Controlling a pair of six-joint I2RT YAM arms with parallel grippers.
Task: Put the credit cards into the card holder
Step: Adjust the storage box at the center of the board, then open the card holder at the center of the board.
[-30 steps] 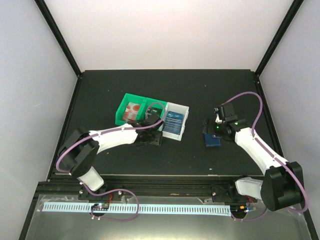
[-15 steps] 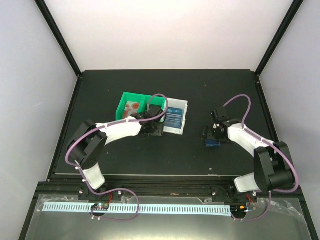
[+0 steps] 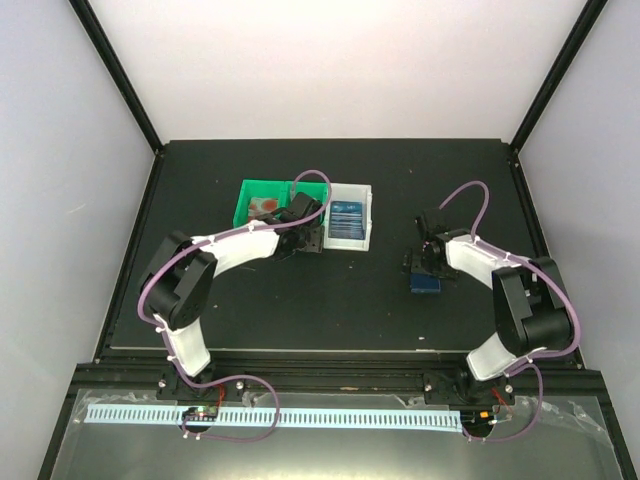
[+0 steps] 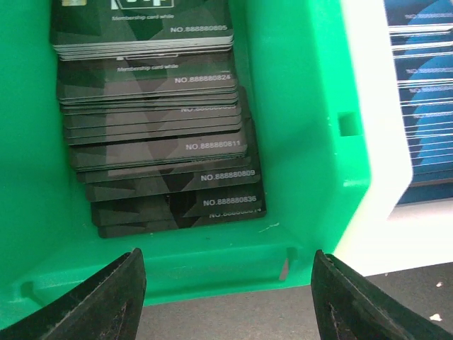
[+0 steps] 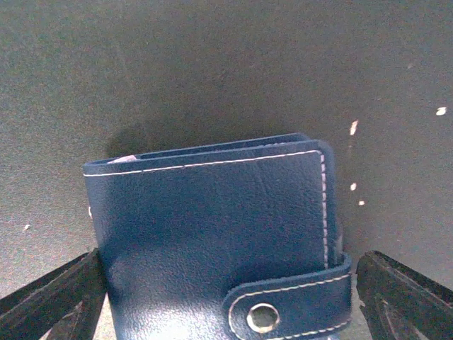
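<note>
The card holder [image 5: 212, 234] is a dark blue wallet, folded shut with its snap tab fastened, lying flat on the black table [image 3: 426, 284]. My right gripper [image 5: 226, 304] is open and straddles it, one finger close to each side edge. The credit cards sit in a bin: a fanned stack of dark cards [image 4: 156, 142] fills the green middle compartment, blue cards [image 4: 421, 106] the white one, red-and-white cards [image 3: 265, 207] the far left one. My left gripper [image 4: 226, 304] hangs open over the near wall of the dark cards' compartment, with nothing between its fingers.
The green-and-white bin [image 3: 243, 205] stands left of centre on the table. The left arm reaches over its near side. Black frame posts rise at the table's back corners.
The bin has shifted away from me and squared up, and the left gripper has followed it. The right arm has folded in, bringing its gripper closer over the wallet, which has stayed put.
</note>
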